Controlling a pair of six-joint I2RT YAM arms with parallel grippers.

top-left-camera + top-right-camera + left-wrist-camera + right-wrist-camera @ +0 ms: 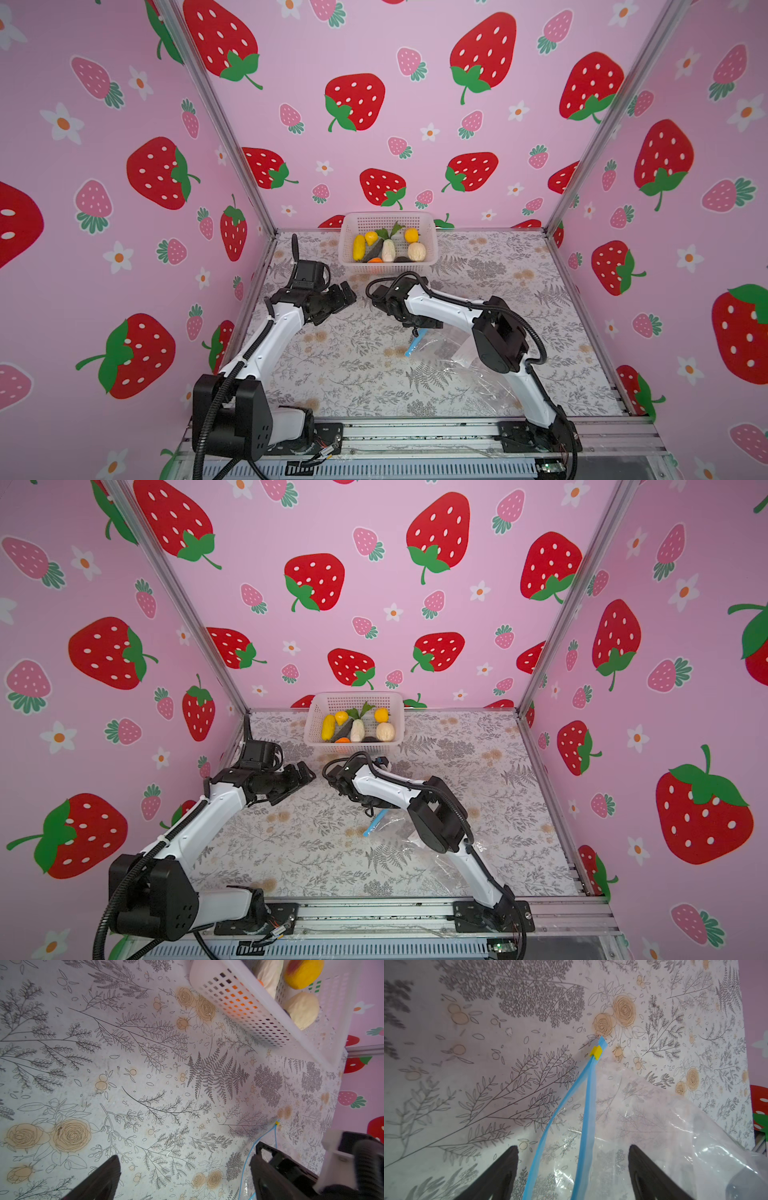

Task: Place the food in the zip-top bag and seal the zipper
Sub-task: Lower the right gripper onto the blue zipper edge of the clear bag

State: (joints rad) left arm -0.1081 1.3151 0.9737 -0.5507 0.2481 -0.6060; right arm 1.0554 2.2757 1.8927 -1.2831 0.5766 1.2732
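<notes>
Right gripper hangs low over the open end of the bag. Its two black fingers stand apart. The two blue sides of the zipper run between the fingers, and neither finger touches them. It holds nothing.

Near the fingers the blue sides are split apart. At the far end they meet at a little yellow slider.

The bag is clear and crinkly. In both top views it lies on the flowery table, partly under the right arm, with the zipper on its left edge.

Left gripper is spread wide and holds nothing. It sits over the table just left of the right gripper, near the front of the white basket.

All the food is in that basket, at the back of the table by the wall. You can see a yellow corn, a white radish with green leaves, a beige ball and an orange. The basket and the bag are well apart.
</notes>
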